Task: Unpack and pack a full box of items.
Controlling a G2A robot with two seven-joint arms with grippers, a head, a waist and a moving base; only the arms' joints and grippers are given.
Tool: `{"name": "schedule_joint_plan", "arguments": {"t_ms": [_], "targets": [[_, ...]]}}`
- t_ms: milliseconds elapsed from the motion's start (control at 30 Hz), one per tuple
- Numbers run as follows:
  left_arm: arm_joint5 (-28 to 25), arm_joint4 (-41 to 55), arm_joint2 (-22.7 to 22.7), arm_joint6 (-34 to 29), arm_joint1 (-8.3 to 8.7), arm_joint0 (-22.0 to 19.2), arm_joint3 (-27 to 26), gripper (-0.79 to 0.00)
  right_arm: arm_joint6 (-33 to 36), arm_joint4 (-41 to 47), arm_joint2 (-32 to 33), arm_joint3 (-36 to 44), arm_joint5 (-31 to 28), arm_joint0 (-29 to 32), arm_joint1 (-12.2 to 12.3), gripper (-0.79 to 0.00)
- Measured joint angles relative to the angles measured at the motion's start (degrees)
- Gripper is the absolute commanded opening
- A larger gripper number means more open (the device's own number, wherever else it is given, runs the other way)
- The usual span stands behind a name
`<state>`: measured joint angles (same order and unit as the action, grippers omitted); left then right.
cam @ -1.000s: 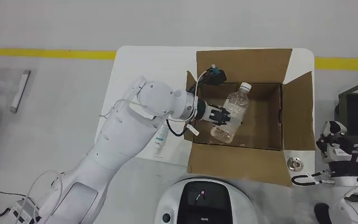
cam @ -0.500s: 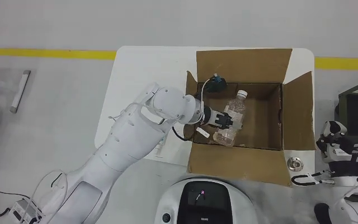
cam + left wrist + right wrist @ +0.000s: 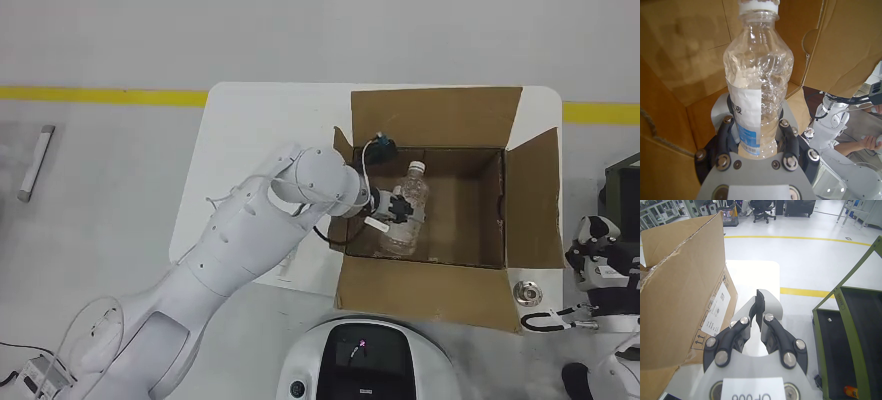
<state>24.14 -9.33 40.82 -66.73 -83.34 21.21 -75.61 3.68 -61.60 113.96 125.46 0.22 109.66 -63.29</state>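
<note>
Bench [image 3: 250, 130]: white, rounded corners.
Box [image 3: 436, 116]: brown cardboard, flaps open, standing on the bench's right half.
Bottle [image 3: 409, 200]: clear dented plastic, white cap, white-and-blue label. It is inside the box near the left wall, its base showing past the fingers.
Left tool [image 3: 394, 211]: clenched on the bottle's lower body.
Right tool [image 3: 757, 306]: pads pressed together, holding nothing, beside the box's outer wall.
</note>
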Motion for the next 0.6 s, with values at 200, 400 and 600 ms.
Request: {"name": "schedule_joint_plan", "arguments": {"t_ms": [200,400,600], "targets": [[2.17,-2.05,-2.44,-1.03,-0.68,-1.49,1.70,-0.785,0.00,0.00,0.00,0.00,0.00,0.00,0.00,-0.785],[3.63,-3.41,-3.84,-0.65,-1.27,-2.25,2.82,-0.785,0.00,0.00,0.00,0.00,0.00,0.00,0.00,-0.785],[4.45,-4.13,-4.81,-0.59,-1.77,-2.68,3.70,-0.785,0.00,0.00,0.00,0.00,0.00,0.00,0.00,-0.785]]}}
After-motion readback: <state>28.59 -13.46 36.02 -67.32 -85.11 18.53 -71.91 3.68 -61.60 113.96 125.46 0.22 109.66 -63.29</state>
